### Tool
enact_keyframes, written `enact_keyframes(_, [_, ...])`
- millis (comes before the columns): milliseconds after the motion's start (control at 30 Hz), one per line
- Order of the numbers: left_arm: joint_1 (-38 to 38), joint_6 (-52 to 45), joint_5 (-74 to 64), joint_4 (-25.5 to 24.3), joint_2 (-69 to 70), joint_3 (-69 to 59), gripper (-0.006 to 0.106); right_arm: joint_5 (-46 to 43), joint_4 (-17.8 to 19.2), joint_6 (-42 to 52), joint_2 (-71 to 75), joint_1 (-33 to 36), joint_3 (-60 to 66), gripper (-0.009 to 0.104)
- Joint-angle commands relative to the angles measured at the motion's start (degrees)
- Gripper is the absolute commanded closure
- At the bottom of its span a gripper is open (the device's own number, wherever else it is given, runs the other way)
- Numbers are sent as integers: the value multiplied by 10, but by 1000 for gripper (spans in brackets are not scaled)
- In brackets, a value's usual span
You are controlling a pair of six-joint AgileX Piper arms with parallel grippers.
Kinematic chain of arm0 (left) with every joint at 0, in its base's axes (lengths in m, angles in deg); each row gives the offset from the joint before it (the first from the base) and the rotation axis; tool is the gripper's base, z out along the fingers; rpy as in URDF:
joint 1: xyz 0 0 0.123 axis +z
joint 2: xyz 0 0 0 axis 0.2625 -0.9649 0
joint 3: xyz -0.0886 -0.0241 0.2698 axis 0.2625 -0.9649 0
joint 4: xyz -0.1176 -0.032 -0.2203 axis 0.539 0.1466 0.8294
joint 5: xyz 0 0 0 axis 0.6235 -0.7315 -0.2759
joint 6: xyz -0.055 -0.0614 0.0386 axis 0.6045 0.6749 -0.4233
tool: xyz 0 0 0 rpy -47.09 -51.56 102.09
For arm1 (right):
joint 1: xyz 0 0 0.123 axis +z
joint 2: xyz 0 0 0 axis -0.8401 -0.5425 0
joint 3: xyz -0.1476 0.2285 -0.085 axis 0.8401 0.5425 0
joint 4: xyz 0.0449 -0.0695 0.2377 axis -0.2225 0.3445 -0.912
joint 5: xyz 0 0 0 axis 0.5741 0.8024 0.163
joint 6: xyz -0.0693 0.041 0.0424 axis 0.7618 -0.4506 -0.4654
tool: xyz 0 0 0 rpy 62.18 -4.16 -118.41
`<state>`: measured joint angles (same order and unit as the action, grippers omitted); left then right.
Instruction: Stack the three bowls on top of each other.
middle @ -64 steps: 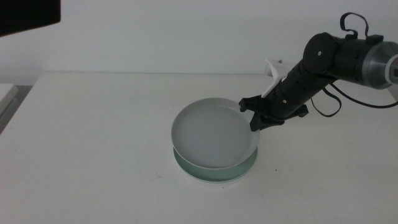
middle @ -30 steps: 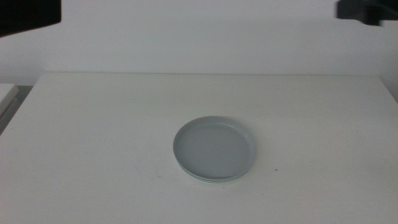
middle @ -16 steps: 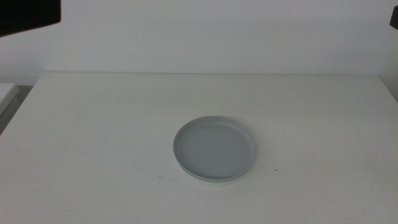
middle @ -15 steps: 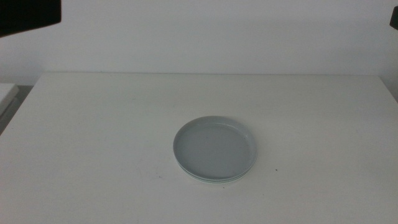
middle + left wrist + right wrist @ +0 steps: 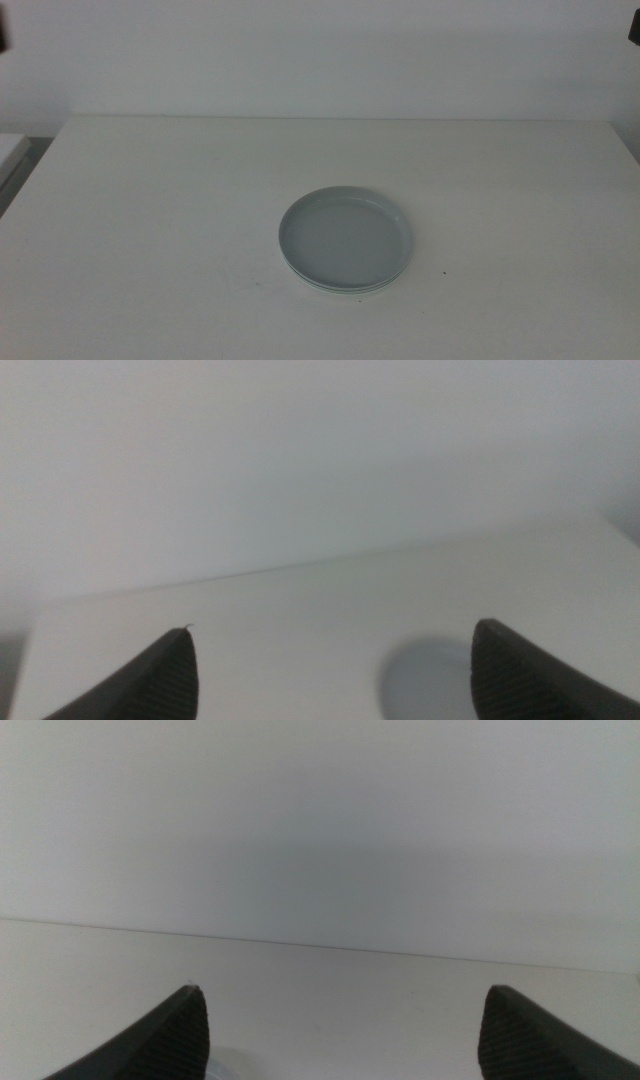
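The table [image 5: 150, 200] is a wide white surface with its far edge running straight along the wall [image 5: 320, 50] and its left and right edges both in the middle view. One stack sits a little right of the table's middle, well apart from every edge, with bare tabletop all round it.

Counting the bowls from what shows: one grey bowl [image 5: 345, 238] lies on top, level, its low rim fully visible. Beneath it, one thin mint green bowl [image 5: 318, 284] rim peeks out along the near side. Any third, white bowl cannot be made out; if it is under the others, it is hidden. So two bowls can be counted by sight, nested closely with rims nearly aligned.

Neither arm reaches over the table in the middle view. The left end effector [image 5: 330, 670] hangs above the table with its two dark jaws spread wide and nothing between them; a blurred grey round shape, likely the stack, lies ahead of it and below, just beside the right jaw tip in its view. The right end effector [image 5: 345, 1030] is likewise spread wide and empty, facing the table's far edge and the wall, with only bare white tabletop ahead of it.
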<state>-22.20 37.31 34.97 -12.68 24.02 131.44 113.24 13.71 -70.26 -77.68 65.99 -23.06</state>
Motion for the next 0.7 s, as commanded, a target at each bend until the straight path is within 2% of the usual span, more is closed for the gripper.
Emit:
enact_keyframes(0, [31,94,57,-34,37,-49,7,-7,-2,-1,2,-3,2,2])
enact_keyframes(100, [66,139,73,-85,66,-91,7,-7,3,-1,2,-3,2,2])
enact_keyframes(333, [70,125,80,-150,71,-101,7,-7,3,-1,2,-3,2,2])
enact_keyframes(533, [70,119,70,-146,71,-101,7,-7,3,-1,2,-3,2,2])
enact_keyframes(667, [70,119,70,-165,71,-101,7,-7,3,-1,2,-3,2,2])
